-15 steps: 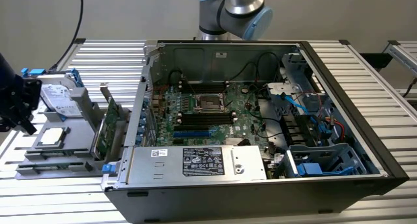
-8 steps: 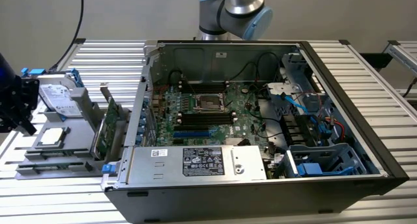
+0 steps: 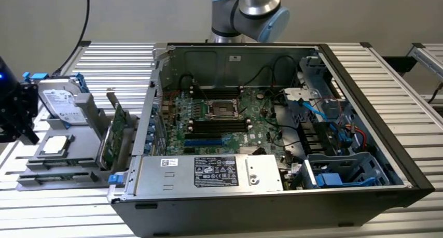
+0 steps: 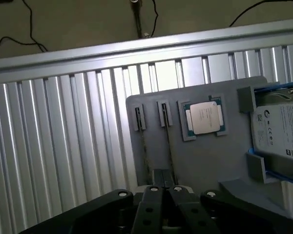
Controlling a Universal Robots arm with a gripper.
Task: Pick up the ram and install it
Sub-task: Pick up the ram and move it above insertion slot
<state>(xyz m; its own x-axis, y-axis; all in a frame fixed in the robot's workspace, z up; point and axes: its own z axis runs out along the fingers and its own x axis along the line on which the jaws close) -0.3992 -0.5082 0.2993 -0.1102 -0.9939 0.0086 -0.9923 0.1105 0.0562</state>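
While the pincer (image 4: 163, 191) hangs at the far left edge of the exterior view, tips pressed together, the ram (image 4: 169, 146) stands edge-on in a slot of the grey holder (image 4: 210, 161) on the ribbed desk (image 4: 63, 146), well below those tips. Contact? None. Moving right, a processor chip (image 4: 203, 117) and a hard drive (image 4: 281, 129) share the holder. The open computer case (image 3: 377, 124) sits centre to right, motherboard (image 3: 256, 119) exposed.

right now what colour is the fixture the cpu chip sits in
Plain grey; the fixture under the cpu chip shows best in the wrist view.
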